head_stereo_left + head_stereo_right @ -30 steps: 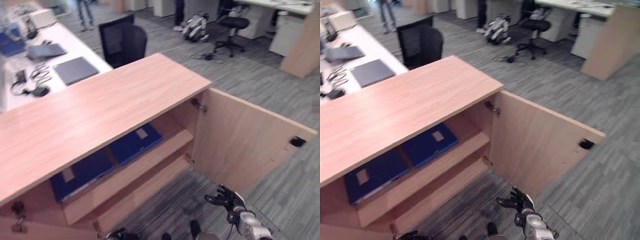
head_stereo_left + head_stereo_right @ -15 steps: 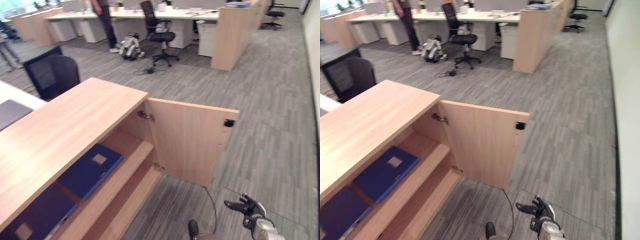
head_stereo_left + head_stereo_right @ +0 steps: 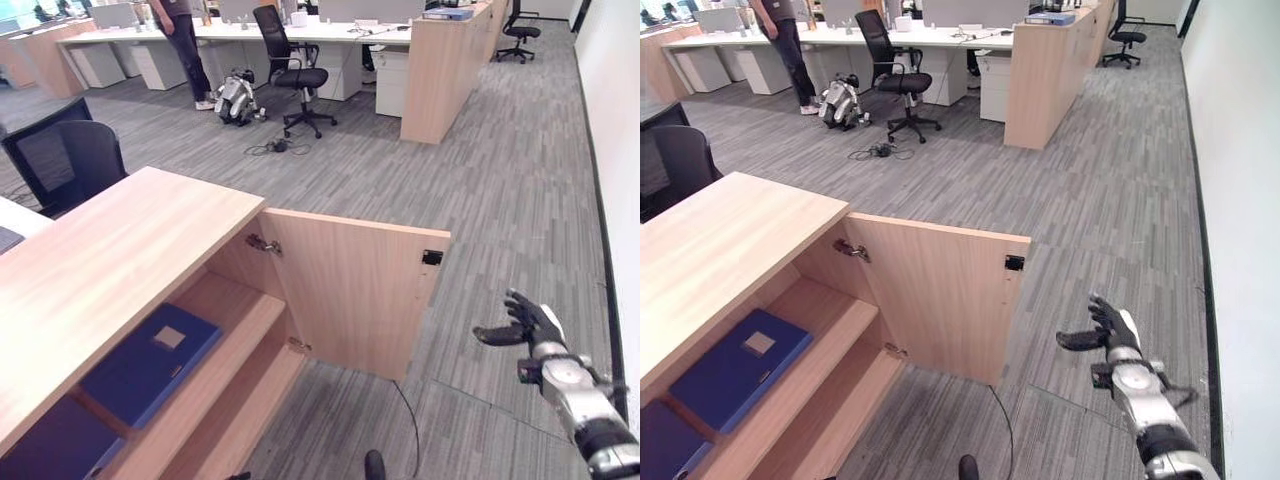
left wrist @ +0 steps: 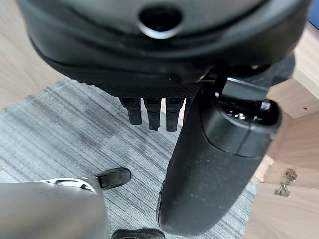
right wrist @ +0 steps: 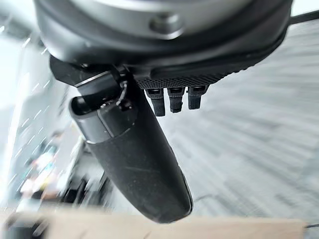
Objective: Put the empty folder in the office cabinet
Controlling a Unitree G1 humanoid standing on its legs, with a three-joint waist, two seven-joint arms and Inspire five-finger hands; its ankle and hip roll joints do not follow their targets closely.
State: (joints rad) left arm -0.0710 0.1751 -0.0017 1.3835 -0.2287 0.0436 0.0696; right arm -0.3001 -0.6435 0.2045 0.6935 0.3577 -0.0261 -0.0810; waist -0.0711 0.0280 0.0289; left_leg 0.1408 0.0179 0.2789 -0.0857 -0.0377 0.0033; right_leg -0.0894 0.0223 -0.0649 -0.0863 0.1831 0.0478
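Bright, even light; wrist-view backgrounds perhaps motion-blurred.

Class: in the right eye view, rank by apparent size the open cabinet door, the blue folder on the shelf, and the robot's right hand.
1. Open cabinet door
2. Blue folder
3. Right hand

This is apparent size only; each sits at a different distance from the camera.

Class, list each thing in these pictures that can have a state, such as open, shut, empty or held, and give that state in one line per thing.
Light wooden office cabinet: open.
Cabinet's wooden door: swung wide.
Blue flat folder: lying flat on the upper shelf, held by neither hand.
Second, darker blue folder: lying flat beside it.
Right hand: open, empty, above the floor.
Left hand: open, empty.
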